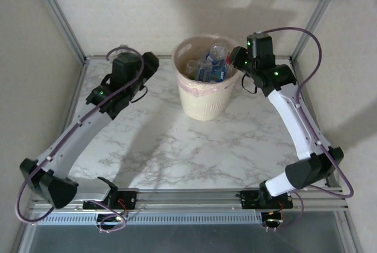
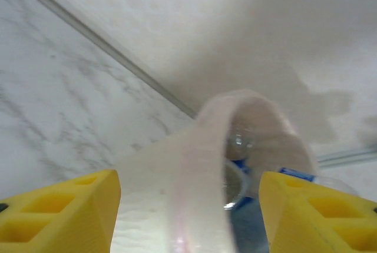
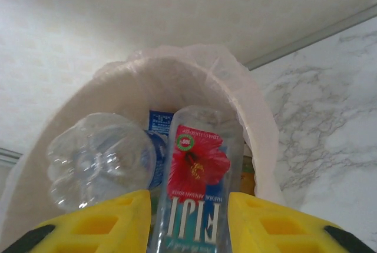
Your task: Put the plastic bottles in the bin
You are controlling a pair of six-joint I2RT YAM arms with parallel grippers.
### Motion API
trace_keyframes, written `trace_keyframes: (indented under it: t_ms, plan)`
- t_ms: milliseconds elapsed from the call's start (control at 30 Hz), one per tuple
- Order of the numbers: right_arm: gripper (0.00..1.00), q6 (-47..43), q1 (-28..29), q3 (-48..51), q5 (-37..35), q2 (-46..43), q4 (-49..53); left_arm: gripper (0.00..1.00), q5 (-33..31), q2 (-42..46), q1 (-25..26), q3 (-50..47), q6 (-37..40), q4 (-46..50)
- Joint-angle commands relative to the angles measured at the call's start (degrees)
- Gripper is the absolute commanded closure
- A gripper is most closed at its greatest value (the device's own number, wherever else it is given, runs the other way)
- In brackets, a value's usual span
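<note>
Your right fingers (image 3: 100, 223) are closing short of a clear Fiji bottle (image 3: 197, 170) with a red flower label, seen between the yellow pads but not gripped. The bottle points away from the wrist and lies in the bin (image 3: 259, 117). Just beside it, inside the rim, lies a second clear bottle (image 3: 100, 156) with a blue label, its ribbed base turned toward the camera. From above, you see the right fingers (image 1: 237, 57) at the right edge of the bin (image 1: 203, 97), which stands on the marble desk (image 1: 177, 141) near the back wall, between the two arms. Several plastic bottles (image 1: 206, 67), clear with blue labels, are piled inside it, and a pinkish liner (image 1: 194, 88) folds over its rim. Your left fingers (image 1: 152, 62) hang near the bin's left side, apart from it. In the left wrist view those fingers (image 2: 59, 212) stand wide with nothing gripped, and the bin's cream wall (image 2: 171, 194) rises between them.
</note>
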State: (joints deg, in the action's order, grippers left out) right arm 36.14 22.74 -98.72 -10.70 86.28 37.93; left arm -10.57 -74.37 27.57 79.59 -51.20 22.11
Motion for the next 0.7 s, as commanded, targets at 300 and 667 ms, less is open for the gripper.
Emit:
trace_keyframes:
  t_ms: [300, 667]
  plan:
    - [0.62, -3.3, 1.6, -14.9, 5.9, 14.1, -2.1, 0.36, 3.4, 10.4, -2.8, -11.5, 4.1, -0.4]
    - [0.62, -6.3, 7.9, -24.6, 1.9, 21.4, 2.9, 0.36, 4.5, 11.6, -4.4, -12.8, 3.7, -0.6]
